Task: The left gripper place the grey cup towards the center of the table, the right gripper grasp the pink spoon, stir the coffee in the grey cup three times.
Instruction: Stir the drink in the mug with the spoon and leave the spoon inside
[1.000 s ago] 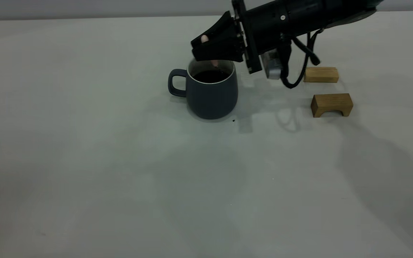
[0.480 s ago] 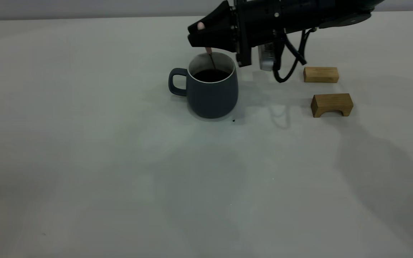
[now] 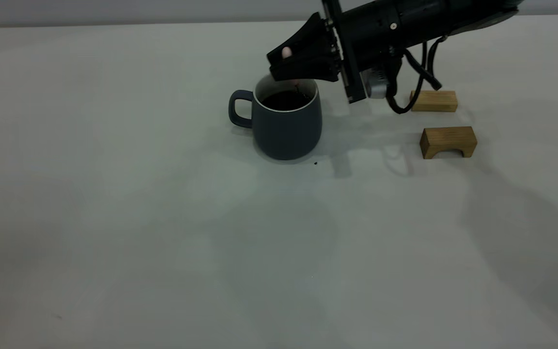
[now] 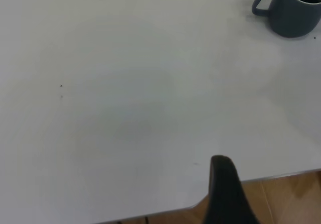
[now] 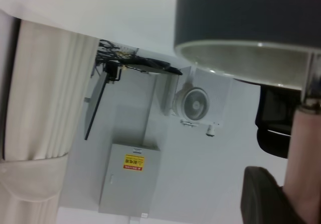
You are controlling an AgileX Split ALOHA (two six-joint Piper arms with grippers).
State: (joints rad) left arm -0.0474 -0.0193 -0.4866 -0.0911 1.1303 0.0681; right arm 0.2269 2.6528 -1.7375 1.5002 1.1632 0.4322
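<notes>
The grey cup (image 3: 286, 127) stands upright on the table (image 3: 162, 218), a little behind its middle, with the handle pointing left and dark coffee (image 3: 285, 100) inside. My right gripper (image 3: 294, 65) hovers just over the cup's rim, shut on the pink spoon (image 3: 286, 52). The spoon's handle tip sticks out above the jaws and its thin neck dips into the coffee; the bowl is hidden. The right wrist view shows the pink spoon (image 5: 302, 153) running toward the grey cup (image 5: 251, 13). My left gripper (image 4: 225, 194) stays by the table's edge, far from the grey cup (image 4: 293, 13).
Two tan wooden blocks lie right of the cup: a flat one (image 3: 434, 101) behind and an arched one (image 3: 448, 141) in front, below the right arm's cables. A tiny black speck (image 3: 316, 163) sits by the cup's base.
The right gripper rose with the spoon, then came down again over the cup and shifted slightly right. The spoon's neck moved across the coffee. The cup stayed in place.
</notes>
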